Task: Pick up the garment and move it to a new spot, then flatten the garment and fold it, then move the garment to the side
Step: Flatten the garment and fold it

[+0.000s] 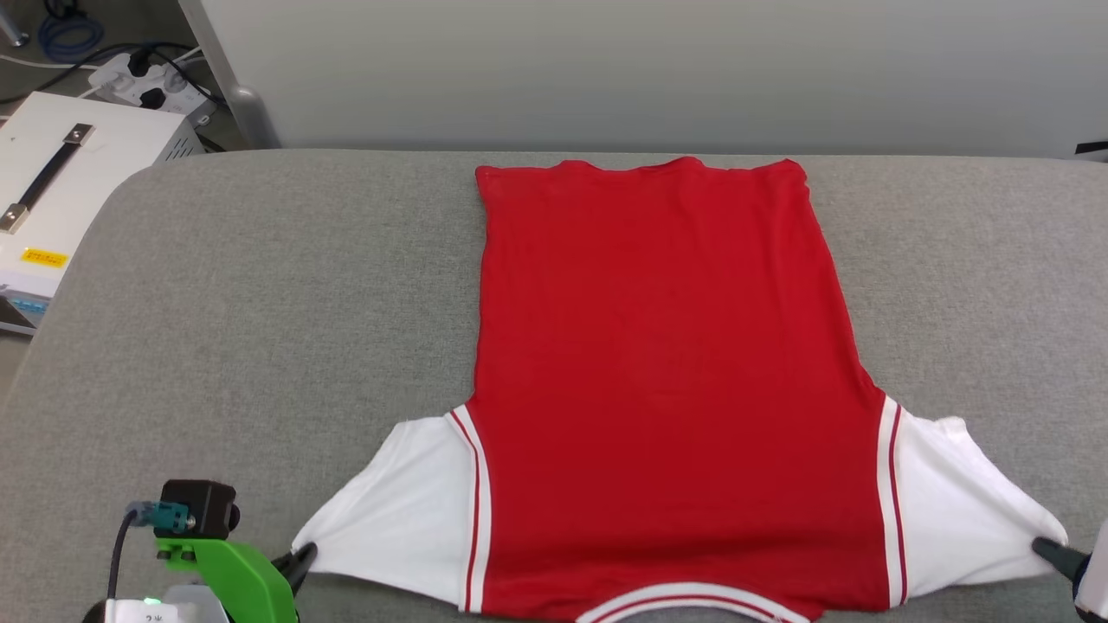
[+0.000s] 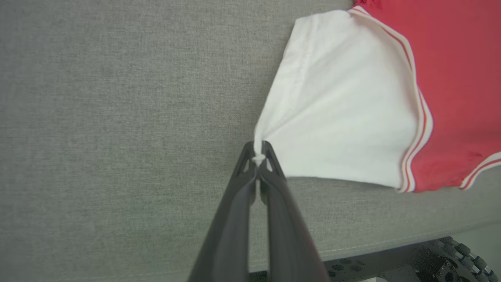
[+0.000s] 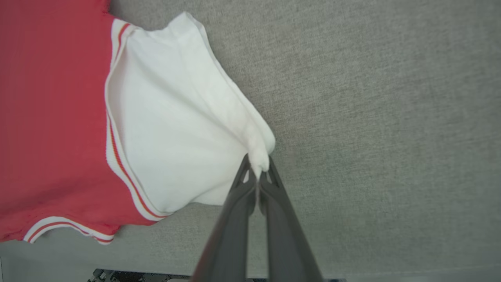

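The garment (image 1: pixel 666 363) is a red T-shirt with white sleeves and striped trim. It lies flat on the grey table (image 1: pixel 260 329), plain side up, collar toward me and hem at the far edge. My left gripper (image 1: pixel 305 555) is shut on the tip of the left white sleeve (image 2: pixel 344 109). My right gripper (image 1: pixel 1043 548) is shut on the tip of the right white sleeve (image 3: pixel 176 125). Both sleeves are pulled taut outward into points. In the wrist views the left gripper (image 2: pixel 258 150) and the right gripper (image 3: pixel 257 166) each pinch a bunch of white cloth.
A white case with a black handle (image 1: pixel 61 182) sits on the floor off the table's left edge, with a power strip and cables (image 1: pixel 147 82) behind it. A pale wall (image 1: pixel 658 69) runs behind the table. Bare grey cloth lies on both sides of the shirt.
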